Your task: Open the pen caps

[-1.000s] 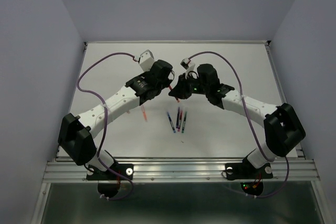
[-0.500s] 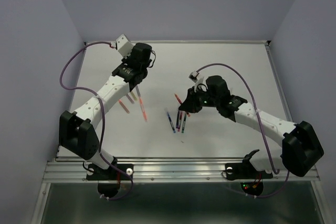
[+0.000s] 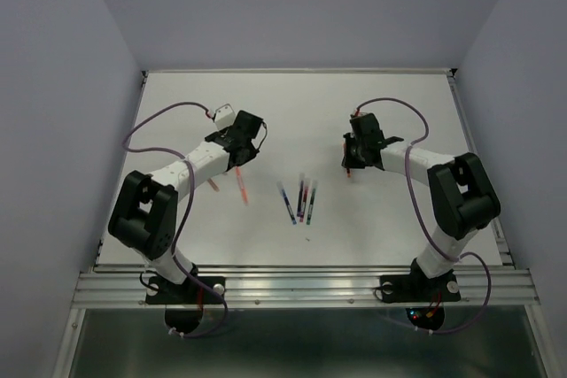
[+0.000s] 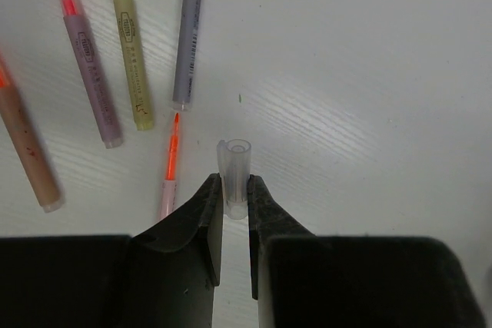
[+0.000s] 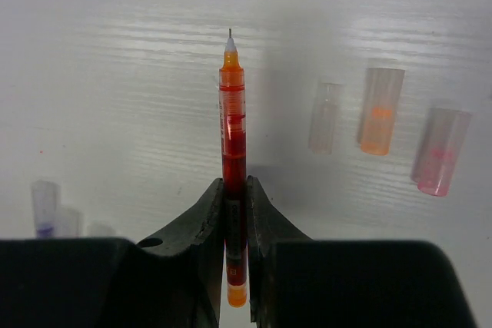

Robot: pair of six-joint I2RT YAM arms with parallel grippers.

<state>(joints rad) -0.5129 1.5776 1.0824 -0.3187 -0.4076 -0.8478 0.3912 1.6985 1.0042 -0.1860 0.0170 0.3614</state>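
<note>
My left gripper (image 4: 234,186) is shut on a clear pen cap (image 4: 234,167), which sticks out past the fingertips well above the table. Several uncapped pens lie ahead of it: red-tipped (image 4: 86,59), yellow (image 4: 132,67), purple (image 4: 188,44) and a thin orange one (image 4: 171,167). My right gripper (image 5: 234,186) is shut on a red-orange pen (image 5: 233,128) with its bare tip pointing away. Loose pen caps lie to its right: clear (image 5: 327,117), orange (image 5: 380,110) and pink (image 5: 440,151). From above, the left gripper (image 3: 241,150) is left of centre and the right gripper (image 3: 350,158) right of centre.
Four pens (image 3: 301,201) lie side by side at the table's (image 3: 399,219) middle, nearer the front. A purple-tinted cap (image 5: 44,209) sits left of the right gripper. A brownish pen (image 4: 27,144) lies at the left edge of the left wrist view.
The two grippers were together at the middle and have pulled apart. The left went out with the cap and came back over the left pens; the right carried the pen to the right.
</note>
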